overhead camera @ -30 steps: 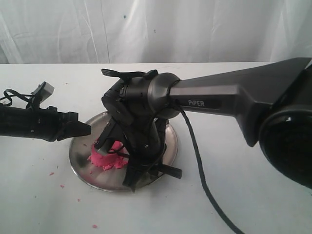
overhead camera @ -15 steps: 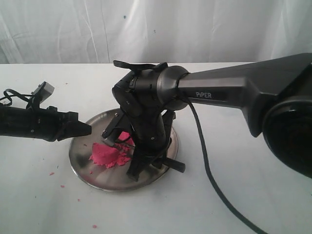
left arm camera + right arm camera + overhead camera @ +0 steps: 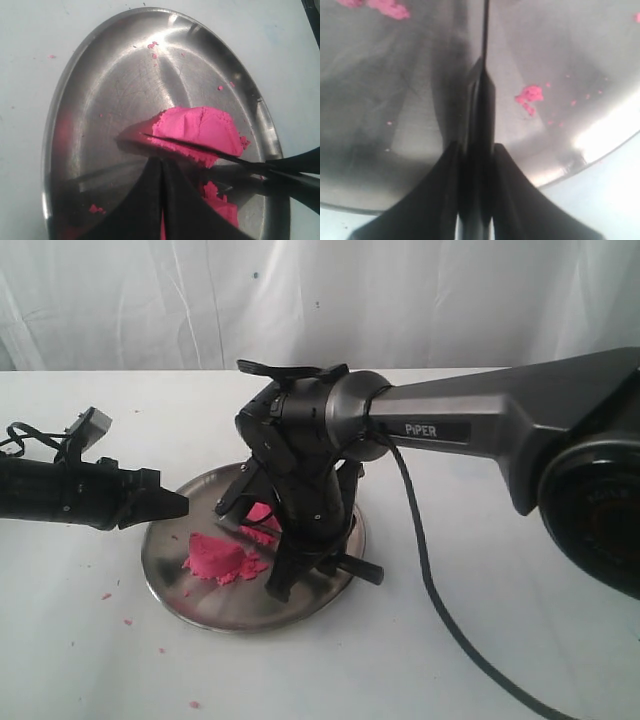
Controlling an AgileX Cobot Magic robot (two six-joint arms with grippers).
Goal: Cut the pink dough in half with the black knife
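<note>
The pink dough lies in two pieces on the steel plate (image 3: 200,602): a front wedge (image 3: 220,558) and a smaller piece (image 3: 262,515) behind it. My right gripper (image 3: 290,558) hangs over the plate, shut on the black knife (image 3: 348,567). In the right wrist view, the right gripper (image 3: 476,147) clamps the handle and the blade (image 3: 485,40) runs out over the plate. In the left wrist view, the blade (image 3: 215,155) lies between the wedge (image 3: 200,127) and the second piece (image 3: 222,205). My left gripper (image 3: 178,506) is shut and empty at the plate's left rim, its fingertips (image 3: 150,172) just short of the dough.
Pink crumbs (image 3: 127,621) are scattered on the white table left of and in front of the plate, and more crumbs (image 3: 530,95) lie on the plate. A black cable (image 3: 425,580) trails from the right arm across the table. A white curtain hangs behind.
The right arm has shifted a little to the right and back with the knife. The blade has drawn across the dough, which now shows as two separate pieces. The left arm has not moved.
</note>
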